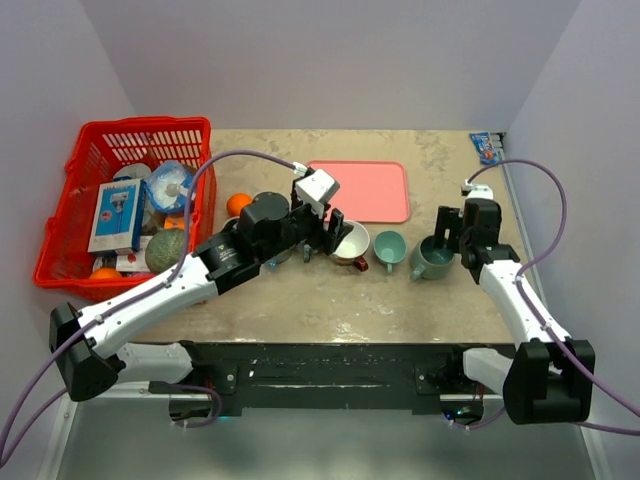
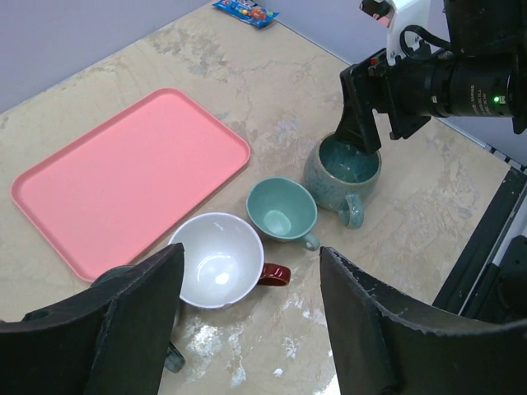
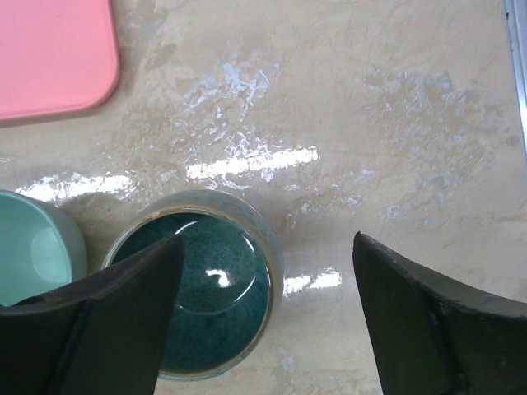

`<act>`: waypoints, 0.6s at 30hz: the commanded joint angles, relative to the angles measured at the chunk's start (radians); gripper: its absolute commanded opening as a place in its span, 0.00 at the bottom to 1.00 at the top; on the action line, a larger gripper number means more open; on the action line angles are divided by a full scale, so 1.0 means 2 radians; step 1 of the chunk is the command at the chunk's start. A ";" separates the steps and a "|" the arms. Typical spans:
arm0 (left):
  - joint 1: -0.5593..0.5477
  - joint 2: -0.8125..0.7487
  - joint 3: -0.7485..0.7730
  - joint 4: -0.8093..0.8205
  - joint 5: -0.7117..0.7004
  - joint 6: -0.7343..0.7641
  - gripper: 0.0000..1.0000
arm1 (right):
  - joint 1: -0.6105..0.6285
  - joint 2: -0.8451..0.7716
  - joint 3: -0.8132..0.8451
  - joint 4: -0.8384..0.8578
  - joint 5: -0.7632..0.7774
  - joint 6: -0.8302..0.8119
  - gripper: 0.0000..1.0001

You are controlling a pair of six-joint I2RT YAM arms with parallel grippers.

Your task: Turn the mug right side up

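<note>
Right end effector (image 3: 268, 243), jaws spread, astride rim of dark mug (image 3: 216, 306) (upright)

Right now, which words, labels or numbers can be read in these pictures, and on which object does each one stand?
Nothing can be read with certainty.
Blue and white box in the red basket: print too small to read.
Snack packet: lettering blurred.
Camera lens on the right arm: white lettering too small to read.
Teal mug and pink tray: no text seen.
</note>
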 commanded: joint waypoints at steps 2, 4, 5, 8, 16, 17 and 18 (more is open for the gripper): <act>0.004 -0.020 0.005 0.018 -0.018 0.003 0.73 | 0.000 -0.029 0.069 -0.046 0.006 0.026 0.93; 0.004 -0.019 0.014 0.001 -0.004 0.003 0.76 | 0.001 -0.039 0.103 -0.085 -0.001 0.030 0.95; 0.004 -0.017 0.030 -0.011 0.012 0.013 0.77 | 0.000 -0.044 0.114 -0.096 0.000 0.038 0.99; 0.004 -0.014 0.056 -0.067 -0.029 0.011 0.78 | 0.000 -0.077 0.151 -0.129 0.018 0.050 0.99; 0.004 -0.053 0.048 -0.144 -0.093 -0.013 0.79 | 0.000 -0.166 0.189 -0.197 0.064 0.108 0.99; 0.004 -0.059 0.042 -0.146 -0.093 -0.032 0.79 | 0.000 -0.174 0.191 -0.206 0.075 0.123 0.99; 0.004 -0.072 0.036 -0.146 -0.095 -0.041 0.79 | 0.000 -0.181 0.193 -0.226 0.081 0.132 0.99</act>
